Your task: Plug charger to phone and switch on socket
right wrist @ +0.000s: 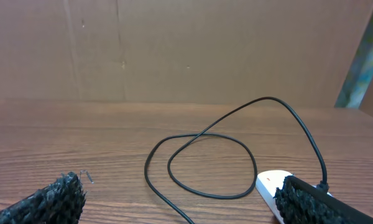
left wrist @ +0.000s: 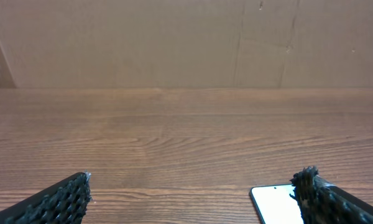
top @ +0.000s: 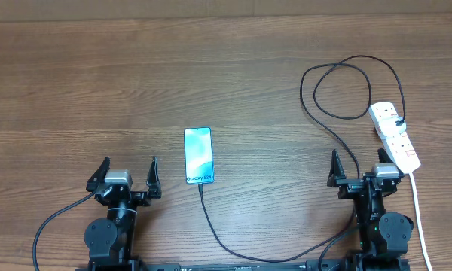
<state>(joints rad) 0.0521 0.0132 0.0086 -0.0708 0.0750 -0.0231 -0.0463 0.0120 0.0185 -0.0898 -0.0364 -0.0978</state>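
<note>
The phone (top: 198, 156) lies flat in the middle of the table, its light blue screen up. The charger (top: 206, 212), a thin black cable, meets the phone's near edge with its plug end; I cannot tell if it is seated. It runs toward me, then right and up into a loop before reaching the white socket (top: 395, 134). My left gripper (top: 128, 175) stands open just left of the phone, holding nothing. My right gripper (top: 358, 167) stands open beside the socket, also holding nothing. The phone's corner (left wrist: 272, 202) shows by the left gripper's right finger. The charger's loop (right wrist: 208, 195) and the socket's end (right wrist: 268, 182) show ahead of the right gripper (right wrist: 181, 185).
The socket's white cord (top: 419, 214) runs down the right edge past my right arm. A cardboard wall (left wrist: 186, 43) stands behind the far edge of the wooden table (top: 98, 83).
</note>
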